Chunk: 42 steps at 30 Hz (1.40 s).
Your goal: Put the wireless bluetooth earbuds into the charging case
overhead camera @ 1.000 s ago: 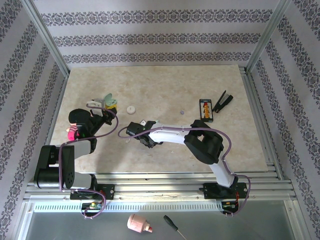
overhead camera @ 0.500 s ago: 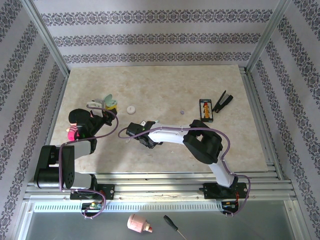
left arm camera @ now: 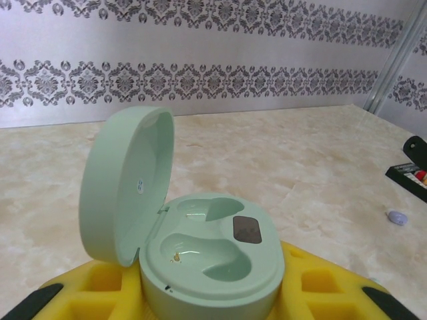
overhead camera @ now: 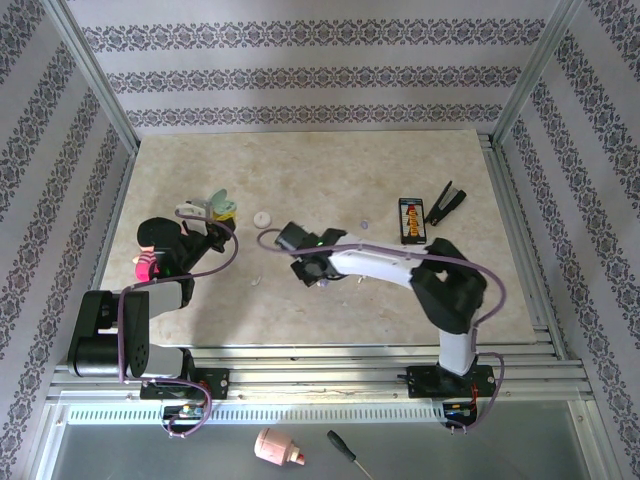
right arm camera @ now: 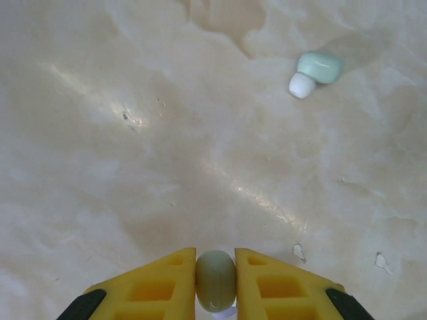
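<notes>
My left gripper (overhead camera: 218, 208) is shut on an open pale green charging case (left arm camera: 213, 257), lid (left arm camera: 127, 183) standing up; both sockets look empty. The case (overhead camera: 214, 203) sits at the table's left. My right gripper (right arm camera: 215, 267) is shut on a pale green earbud (right arm camera: 215, 280), pinched between the yellow fingertips above the table. In the top view that gripper (overhead camera: 296, 252) hangs near the table's middle. A second pale green earbud (right arm camera: 315, 69) with a white tip lies on the table ahead of it, also seen from above (overhead camera: 256, 279). A lilac earbud (left arm camera: 397, 217) lies farther right (overhead camera: 363, 224).
A small white round piece (overhead camera: 262, 217) lies right of the case. A black box with coloured contents (overhead camera: 412, 220) and a black clip-like tool (overhead camera: 445, 203) lie at the right. A pink object (overhead camera: 279, 448) and a screwdriver (overhead camera: 347, 451) rest below the table's near edge.
My right gripper has moved up but barely sideways. The left gripper and case have barely moved.
</notes>
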{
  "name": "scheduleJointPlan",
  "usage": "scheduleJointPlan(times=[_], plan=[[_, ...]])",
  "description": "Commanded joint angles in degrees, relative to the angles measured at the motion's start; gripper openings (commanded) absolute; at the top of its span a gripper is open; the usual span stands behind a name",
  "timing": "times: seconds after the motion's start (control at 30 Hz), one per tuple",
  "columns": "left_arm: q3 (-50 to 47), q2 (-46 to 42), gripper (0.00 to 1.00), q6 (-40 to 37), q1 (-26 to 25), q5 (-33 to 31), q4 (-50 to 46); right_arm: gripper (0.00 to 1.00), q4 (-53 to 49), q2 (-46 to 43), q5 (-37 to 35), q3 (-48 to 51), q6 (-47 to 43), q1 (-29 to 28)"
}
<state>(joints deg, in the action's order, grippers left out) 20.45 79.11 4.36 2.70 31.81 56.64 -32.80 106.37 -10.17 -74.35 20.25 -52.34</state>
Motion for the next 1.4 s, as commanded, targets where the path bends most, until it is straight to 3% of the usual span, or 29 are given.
scheduleJointPlan(times=[0.0, 0.2, 0.4, 0.8, 1.2, 1.37], plan=[[0.4, -1.3, 0.21, -3.9, -1.7, 2.2, -1.0, 0.18, 9.7, -4.6, 17.8, 5.9, 6.2, 5.3], [1.6, -2.2, 0.21, -8.0, -4.2, 4.1, -5.1, 0.17, 26.6, -9.3, 39.3, 16.7, 16.4, 13.7], [2.2, -3.0, 0.21, -11.2, -5.6, 3.3, -8.8, 0.16, 37.3, -9.0, 50.1, 21.5, 25.3, 18.8], [3.2, -5.7, 0.21, -12.9, -9.6, 6.8, -12.1, 0.15, 58.1, -5.9, 58.6, 25.5, 43.6, 24.9], [5.7, -1.4, 0.21, -10.0, -15.2, 10.6, -6.5, 0.14, 69.4, -8.2, 59.6, 27.9, 56.0, 26.2], [6.7, 0.6, 0.21, -11.0, -17.1, 10.8, -6.4, 0.14, 68.4, -11.0, 60.4, 27.0, 54.7, 26.0]])
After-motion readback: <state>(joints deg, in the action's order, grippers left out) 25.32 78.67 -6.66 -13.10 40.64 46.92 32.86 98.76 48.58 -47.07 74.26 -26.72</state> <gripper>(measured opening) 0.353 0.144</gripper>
